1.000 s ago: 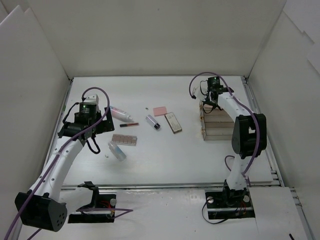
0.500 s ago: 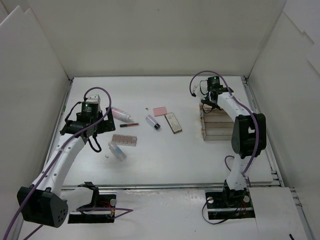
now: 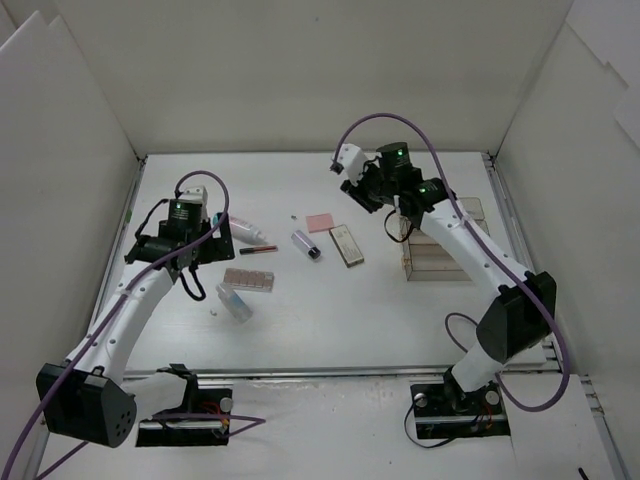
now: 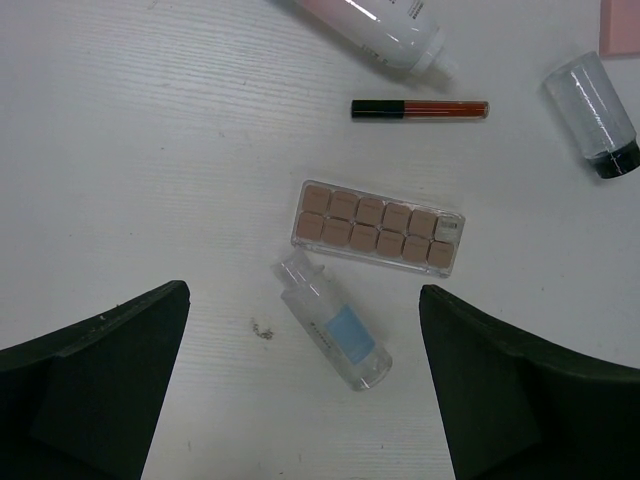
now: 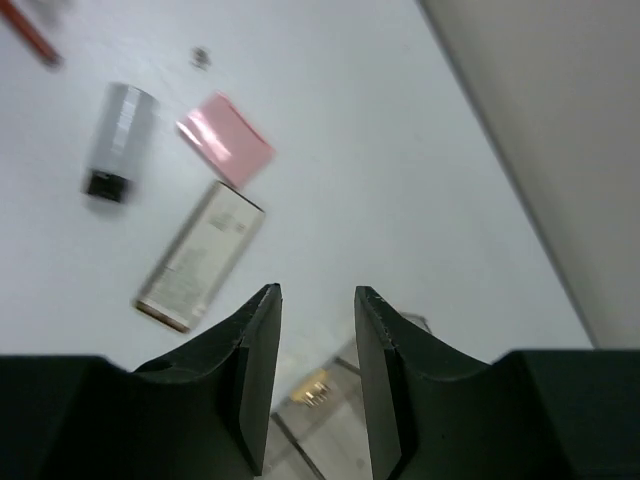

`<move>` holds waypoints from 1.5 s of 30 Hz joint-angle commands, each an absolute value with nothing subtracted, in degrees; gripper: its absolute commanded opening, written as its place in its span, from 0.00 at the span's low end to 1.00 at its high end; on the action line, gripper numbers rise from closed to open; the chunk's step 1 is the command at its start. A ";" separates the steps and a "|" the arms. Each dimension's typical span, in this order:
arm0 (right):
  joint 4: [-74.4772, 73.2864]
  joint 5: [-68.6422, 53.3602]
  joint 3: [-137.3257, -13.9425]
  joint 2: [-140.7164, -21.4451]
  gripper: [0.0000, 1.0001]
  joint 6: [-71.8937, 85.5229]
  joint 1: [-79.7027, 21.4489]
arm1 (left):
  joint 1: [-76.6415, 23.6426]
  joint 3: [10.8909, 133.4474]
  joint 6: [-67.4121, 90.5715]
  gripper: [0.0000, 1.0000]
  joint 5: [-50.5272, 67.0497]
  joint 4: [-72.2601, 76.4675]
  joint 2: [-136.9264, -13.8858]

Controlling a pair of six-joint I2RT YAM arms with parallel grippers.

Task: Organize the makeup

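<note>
The makeup lies left of centre. A pink bottle [image 3: 243, 229], a red pencil [image 3: 258, 249], a brown palette [image 3: 248, 279] and a clear blue-label bottle [image 3: 235, 302] lie by my left gripper [image 3: 208, 262]. It is wide open and empty above the palette [image 4: 378, 227] and the blue-label bottle [image 4: 332, 320]. A black-capped clear bottle [image 3: 306, 244], a pink square [image 3: 320, 222] and a flat compact [image 3: 346, 245] lie at centre. My right gripper [image 3: 363, 192] hovers behind them, slightly open and empty [image 5: 318, 292].
The clear acrylic tiered box [image 3: 440, 245] stands at the right, below and right of the right gripper; its corner shows in the right wrist view [image 5: 330, 400]. White walls enclose the table on three sides. A small speck [image 3: 293, 215] lies behind the bottles.
The right arm has swung left and up, away from the acrylic box, to above the table's middle back. The left gripper has barely moved.
</note>
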State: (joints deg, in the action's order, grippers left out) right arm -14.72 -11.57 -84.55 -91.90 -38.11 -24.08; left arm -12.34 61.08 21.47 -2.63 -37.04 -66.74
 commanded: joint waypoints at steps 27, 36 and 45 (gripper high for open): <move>-12.66 -27.34 -114.17 -132.10 0.35 -34.98 -43.94 | -12.48 58.36 31.64 0.98 -10.72 -49.04 -44.21; -12.83 -26.55 -117.68 -136.93 0.36 -34.28 -44.38 | -12.48 58.80 31.38 0.97 -11.34 -50.89 -43.77; -16.07 -23.47 -121.90 -139.65 0.38 -35.15 -45.88 | -12.48 59.15 30.94 0.98 -11.25 -50.71 -44.56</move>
